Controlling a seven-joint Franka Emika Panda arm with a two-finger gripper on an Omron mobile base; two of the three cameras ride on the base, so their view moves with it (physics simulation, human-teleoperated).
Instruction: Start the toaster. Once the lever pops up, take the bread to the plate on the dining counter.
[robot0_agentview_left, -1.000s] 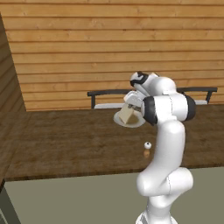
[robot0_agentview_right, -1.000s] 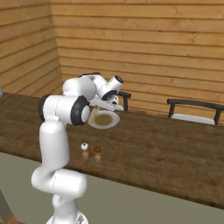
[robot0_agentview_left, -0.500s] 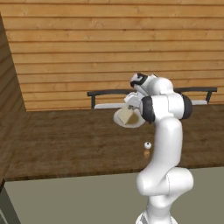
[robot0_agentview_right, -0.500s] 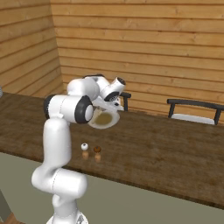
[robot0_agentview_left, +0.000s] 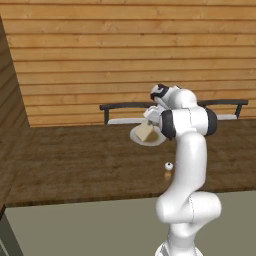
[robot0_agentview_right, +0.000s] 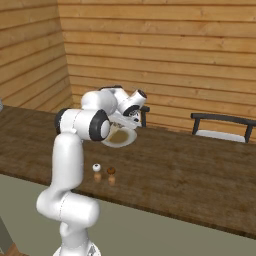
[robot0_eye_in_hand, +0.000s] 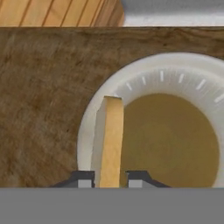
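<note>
One slice of bread (robot0_eye_in_hand: 109, 140) stands on edge between our hand's (robot0_eye_in_hand: 109, 178) fingertips, no longer clamped, over the plate (robot0_eye_in_hand: 144, 83) on the table (robot0_eye_in_hand: 43, 87).

Desk (robot0_agentview_left: 75, 165) open to the left; two small shakers (robot0_agentview_right: 104, 173) sit near the front; chairs (robot0_agentview_right: 220, 127) behind.

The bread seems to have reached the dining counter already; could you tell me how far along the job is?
Done: the bread has been carried to the dining counter and is over the plate. Now: the gripper has let go of the slice, still edge-up between its opened fingertips, low over the plate. Left: the slice settling on the plate, then withdrawing.
</note>
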